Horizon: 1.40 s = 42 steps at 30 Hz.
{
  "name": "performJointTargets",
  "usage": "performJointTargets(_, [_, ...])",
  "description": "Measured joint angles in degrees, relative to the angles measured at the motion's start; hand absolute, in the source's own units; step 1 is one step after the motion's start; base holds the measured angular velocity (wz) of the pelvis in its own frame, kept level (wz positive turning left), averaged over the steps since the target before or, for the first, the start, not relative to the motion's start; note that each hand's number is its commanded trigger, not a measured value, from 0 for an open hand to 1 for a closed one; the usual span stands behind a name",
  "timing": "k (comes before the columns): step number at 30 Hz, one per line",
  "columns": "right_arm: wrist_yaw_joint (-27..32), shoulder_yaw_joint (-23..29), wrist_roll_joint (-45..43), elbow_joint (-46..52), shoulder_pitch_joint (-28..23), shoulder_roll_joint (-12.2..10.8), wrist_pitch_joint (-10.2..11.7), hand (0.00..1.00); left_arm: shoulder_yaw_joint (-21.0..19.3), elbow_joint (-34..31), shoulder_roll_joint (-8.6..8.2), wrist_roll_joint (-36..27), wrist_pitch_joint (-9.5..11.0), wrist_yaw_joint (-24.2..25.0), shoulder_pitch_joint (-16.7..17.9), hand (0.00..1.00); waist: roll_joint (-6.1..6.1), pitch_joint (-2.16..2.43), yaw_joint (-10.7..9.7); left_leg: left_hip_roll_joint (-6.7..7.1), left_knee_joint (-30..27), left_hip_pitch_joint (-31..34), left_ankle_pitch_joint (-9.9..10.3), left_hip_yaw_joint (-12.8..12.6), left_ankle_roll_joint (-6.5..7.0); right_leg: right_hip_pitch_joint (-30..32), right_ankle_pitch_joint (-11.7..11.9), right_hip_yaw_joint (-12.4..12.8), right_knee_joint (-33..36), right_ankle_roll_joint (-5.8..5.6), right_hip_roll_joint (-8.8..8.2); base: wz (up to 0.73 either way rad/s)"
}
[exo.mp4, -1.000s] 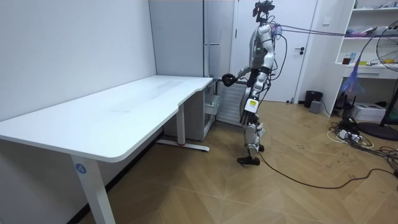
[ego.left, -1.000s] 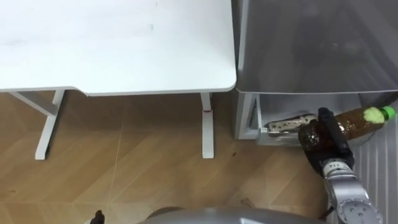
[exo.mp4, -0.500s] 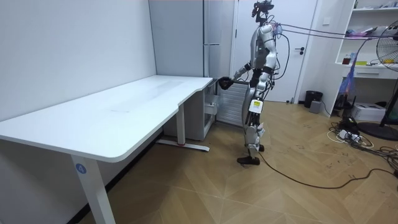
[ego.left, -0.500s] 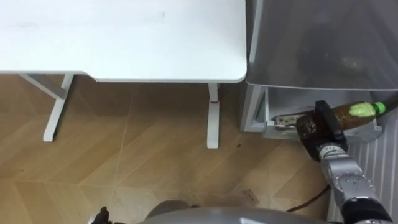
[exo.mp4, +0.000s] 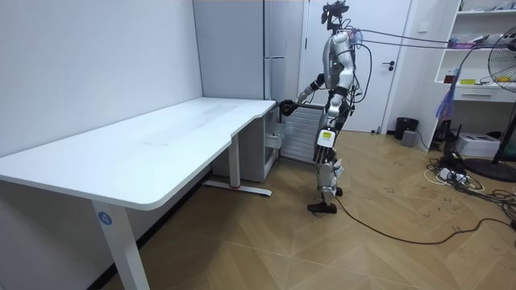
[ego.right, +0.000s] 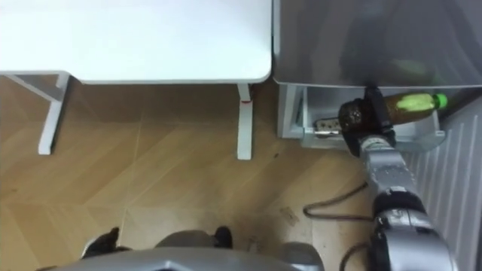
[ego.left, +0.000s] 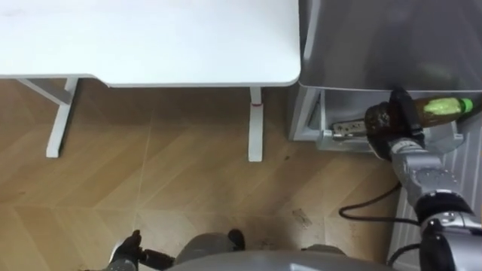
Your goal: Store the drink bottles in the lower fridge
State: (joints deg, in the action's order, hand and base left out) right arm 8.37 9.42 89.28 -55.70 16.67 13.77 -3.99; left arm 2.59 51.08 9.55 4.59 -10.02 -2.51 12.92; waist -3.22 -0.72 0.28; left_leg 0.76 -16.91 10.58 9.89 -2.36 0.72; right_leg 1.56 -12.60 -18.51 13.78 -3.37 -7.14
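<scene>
Left eye view: the right hand point(ego.left: 385, 120) has its fingers curled round a brown drink bottle point(ego.left: 438, 108) with a green label. It holds the bottle level at the open lower part of the grey fridge point(ego.left: 376, 45), beside the white desk point(ego.left: 151, 38). The left hand point(ego.left: 125, 251) hangs low at the lower left; it is open and empty.

Room view: the robot stands upright before the fridge, past the desk's far end, right arm stretched toward it.

Right eye view: the bottle's green cap points right.

White desk point(exo.mp4: 161, 141) on herringbone wood floor point(exo.mp4: 322, 250); white door point(exo.mp4: 395, 89) behind.
</scene>
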Motion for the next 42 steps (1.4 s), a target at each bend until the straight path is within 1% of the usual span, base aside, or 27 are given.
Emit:
performJointTargets(3, [-0.4, 0.3, 0.6, -1.6, 1.2, 0.3, -0.7, 1.00, 0.6, 0.1, 0.13, 0.0, 0.0, 0.5, -0.6, 0.00, -0.03, -0.03, 0.0, 0.20, 0.9, -0.1, -0.7, -0.1, 0.04, 0.6, 0.0, 0.0, 0.3, 0.01, -0.31, 0.00])
performJointTargets(5, [-0.4, 0.6, 0.7, -2.9, 2.7, 1.0, -1.9, 1.00, 0.9, 0.6, 0.20, 0.0, -0.2, 0.7, -1.2, 0.00, -0.13, -0.12, -0.1, 0.45, 1.5, 0.4, -1.5, -0.3, 0.25, 1.6, 0.0, -0.1, 1.2, 0.02, -0.74, 0.00])
performJointTargets(7, [0.4, 0.9, 0.7, -2.9, 3.6, 1.4, -2.0, 1.00, 0.9, 0.6, 0.28, 0.0, -0.4, 0.9, -1.3, 0.00, -0.12, -0.19, -0.1, 0.61, 1.6, 1.3, -1.9, -0.2, 0.43, 2.8, 0.0, -0.1, 2.0, 0.05, -1.06, 0.05])
performJointTargets(11, [1.2, 1.0, 0.9, -3.2, 4.8, 2.5, -1.9, 1.00, 1.0, 0.8, 0.85, 0.1, -1.2, 1.7, -1.3, 0.00, 0.25, -0.54, 0.1, 1.02, 1.5, 2.9, -2.7, -0.1, 0.90, 4.7, 0.0, -0.3, 3.0, -0.02, -1.63, 0.08])
performJointTargets(12, [1.4, 1.1, 1.0, -3.2, 4.8, 2.6, -1.9, 0.88, 1.0, 0.9, 1.02, 0.0, -1.2, 1.8, -1.3, 0.00, 0.34, -0.59, 0.1, 1.03, 1.5, 3.1, -2.7, -0.1, 0.94, 4.8, -0.1, -0.3, 3.0, -0.04, -1.64, 0.05])
performJointTargets(13, [1.5, 1.4, 1.3, -3.2, 5.0, 2.6, -1.9, 0.88, 1.3, 1.0, 1.53, 0.0, -1.3, 1.9, -1.3, 0.00, 0.54, -0.69, 0.2, 1.03, 1.4, 3.5, -2.8, -0.1, 0.97, 5.3, -0.1, -0.2, 3.2, -0.05, -1.65, 0.04])
performJointTargets(14, [1.5, 1.4, 1.5, -3.7, 5.6, 2.6, -1.9, 0.08, 1.9, 1.3, 2.09, 0.0, -1.3, 2.0, -1.4, 0.00, 0.61, -0.74, 0.1, 1.03, 1.3, 4.0, -2.9, 0.0, 0.99, 5.8, -0.1, -0.3, 3.3, -0.05, -1.63, 0.00])
performJointTargets(15, [1.5, 1.4, 1.5, -4.0, 5.8, 2.6, -2.0, 0.00, 2.2, 1.6, 2.33, 0.1, -1.3, 2.0, -1.4, 0.00, 0.64, -0.72, 0.1, 1.03, 1.2, 4.2, -2.9, 0.0, 0.99, 6.0, -0.1, -0.2, 3.4, -0.05, -1.63, 0.00])
performJointTargets(19, [1.3, 1.5, 1.4, -5.5, 6.9, 2.8, -2.4, 0.00, 2.2, 2.0, 2.62, 0.0, -1.5, 2.0, -1.4, 0.00, 0.64, -0.69, -0.1, 1.11, 1.0, 4.8, -3.0, 0.0, 1.00, 6.8, -0.1, -0.1, 4.0, -0.04, -1.77, 0.00])
performJointTargets(23, [1.4, 2.3, 0.8, -9.6, 8.4, 4.1, -2.3, 0.00, 2.2, 2.0, 2.61, 0.1, -1.1, 1.9, -1.8, 0.00, 0.55, -0.67, 0.1, 1.07, 0.7, 4.9, -3.0, 0.0, 0.99, 6.8, -0.1, -0.1, 4.1, -0.02, -1.78, 0.00])
performJointTargets(26, [1.4, 3.5, 0.6, -10.4, 9.3, 4.2, -2.0, 0.00, 2.2, 2.1, 2.61, 0.0, -1.1, 1.9, -1.8, 0.00, 0.44, -0.63, 0.0, 1.05, 0.6, 4.9, -3.0, 0.0, 0.99, 6.8, -0.1, -0.1, 4.2, 0.00, -1.77, 0.00])
performJointTargets(28, [1.5, 3.7, 0.5, -11.1, 9.3, 4.7, -2.0, 0.00, 2.2, 2.0, 2.61, 0.0, -1.0, 1.9, -2.0, 0.00, 0.41, -0.64, 0.1, 1.06, 0.6, 4.9, -3.0, 0.0, 1.00, 6.6, -0.1, -0.2, 4.1, 0.00, -1.77, 0.02])
performJointTargets(36, [1.2, 3.8, 0.4, -11.4, 9.4, 4.9, -1.8, 0.00, 2.1, 2.4, 2.61, 0.0, -1.0, 1.8, -2.2, 0.00, 0.28, -0.60, 0.2, 1.04, 0.6, 4.8, -3.0, 0.0, 0.99, 6.5, -0.1, -0.2, 4.1, 0.00, -1.74, 0.00])
performJointTargets(42, [0.5, 3.8, 0.4, -11.5, 9.4, 4.9, -2.1, 0.00, 2.1, 2.4, 2.61, 0.0, -1.0, 1.8, -2.3, 0.00, 0.29, -0.60, 0.2, 1.02, 0.5, 4.7, -3.0, 0.0, 0.99, 6.3, -0.1, -0.3, 4.0, 0.01, -1.72, 0.00])
